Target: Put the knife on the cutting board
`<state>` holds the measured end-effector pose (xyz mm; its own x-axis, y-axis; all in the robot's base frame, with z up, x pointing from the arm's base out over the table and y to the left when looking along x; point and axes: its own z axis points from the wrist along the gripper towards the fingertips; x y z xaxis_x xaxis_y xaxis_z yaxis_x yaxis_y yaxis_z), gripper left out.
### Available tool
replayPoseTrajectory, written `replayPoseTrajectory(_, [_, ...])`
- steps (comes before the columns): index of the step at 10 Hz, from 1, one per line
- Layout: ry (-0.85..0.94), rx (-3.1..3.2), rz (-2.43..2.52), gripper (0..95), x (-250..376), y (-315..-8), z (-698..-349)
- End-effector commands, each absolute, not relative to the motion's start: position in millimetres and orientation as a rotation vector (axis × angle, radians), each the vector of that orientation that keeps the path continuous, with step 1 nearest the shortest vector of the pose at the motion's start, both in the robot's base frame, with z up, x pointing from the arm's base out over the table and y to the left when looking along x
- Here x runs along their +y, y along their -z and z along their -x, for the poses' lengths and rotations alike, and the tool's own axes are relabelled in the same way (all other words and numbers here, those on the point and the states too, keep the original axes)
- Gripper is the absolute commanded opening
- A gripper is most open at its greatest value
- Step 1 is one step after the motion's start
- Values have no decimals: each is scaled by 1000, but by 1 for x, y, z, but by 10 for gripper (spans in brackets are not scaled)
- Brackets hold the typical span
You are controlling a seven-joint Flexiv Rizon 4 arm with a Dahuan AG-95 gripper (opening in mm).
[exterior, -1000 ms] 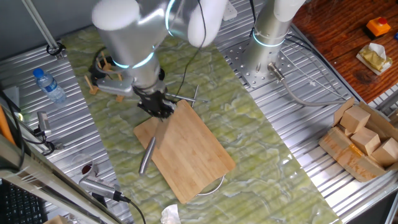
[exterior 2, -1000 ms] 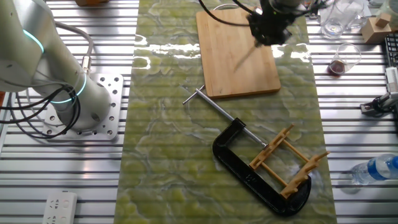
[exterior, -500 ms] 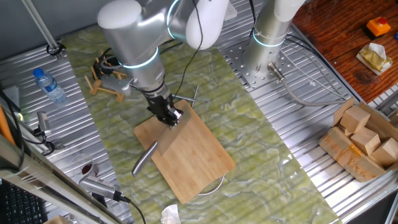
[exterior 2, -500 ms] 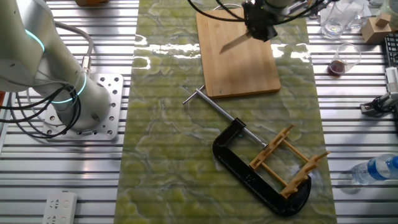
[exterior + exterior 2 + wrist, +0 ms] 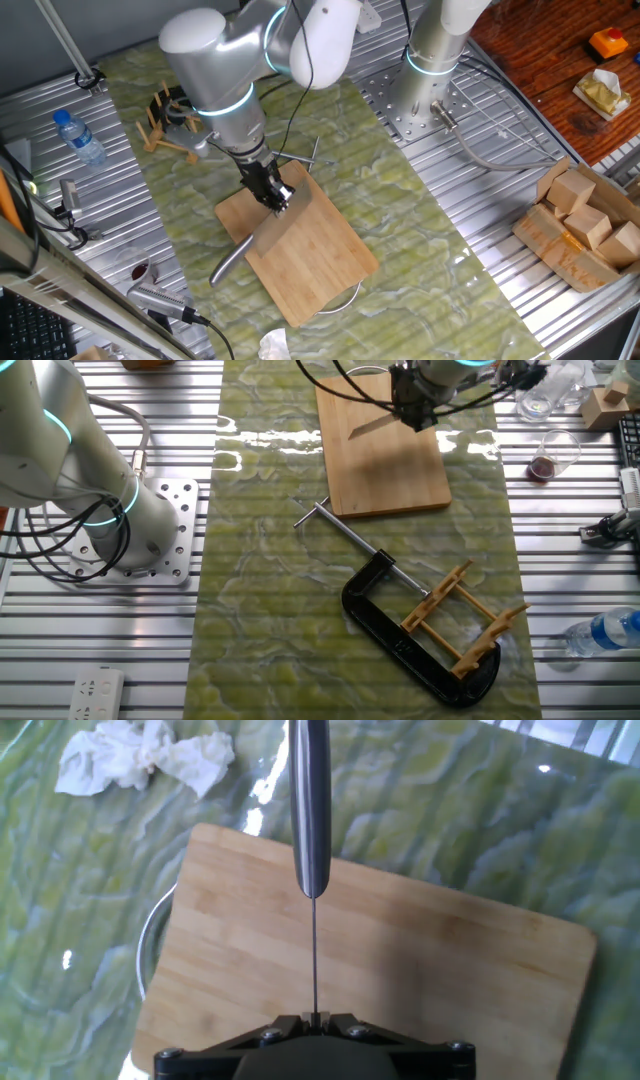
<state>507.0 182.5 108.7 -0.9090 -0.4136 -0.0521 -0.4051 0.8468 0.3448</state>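
My gripper [image 5: 275,195] is shut on the blade of the knife [image 5: 238,255], an all-metal silver cleaver. It holds the knife above the far-left part of the cutting board [image 5: 310,240], a light-tan bamboo rectangle. In the hand view the blade shows edge-on as a thin line between the fingers of the gripper [image 5: 315,1017]. The steel handle of the knife [image 5: 310,800] reaches out past the left edge of the board [image 5: 450,990]. In the other fixed view the gripper [image 5: 415,410] is over the board [image 5: 390,470] with the knife [image 5: 368,426] sticking out to the left.
A black C-clamp [image 5: 400,630] with a thin metal rod [image 5: 350,535] and a small wooden dowel rack [image 5: 465,620] lie on the green mat. There are also a crumpled tissue [image 5: 140,755], a water bottle [image 5: 78,135], a glass [image 5: 545,460], wooden blocks [image 5: 585,225] and a wire ring [image 5: 150,935] under the board.
The gripper has moved a little further over the board with the knife in it. The knife has swung so its handle points more out past the board's edge.
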Motion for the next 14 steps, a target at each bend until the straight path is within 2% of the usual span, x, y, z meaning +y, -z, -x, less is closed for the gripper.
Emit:
replayPoseTrajectory(1, [606,-3007,-663,0,181,-102,-507])
replayPoseTrajectory(7, [557,-2981,-876,0,173,-76,-500])
replayPoseTrajectory(14, [545,-2962,-896,0,173,-76,-499])
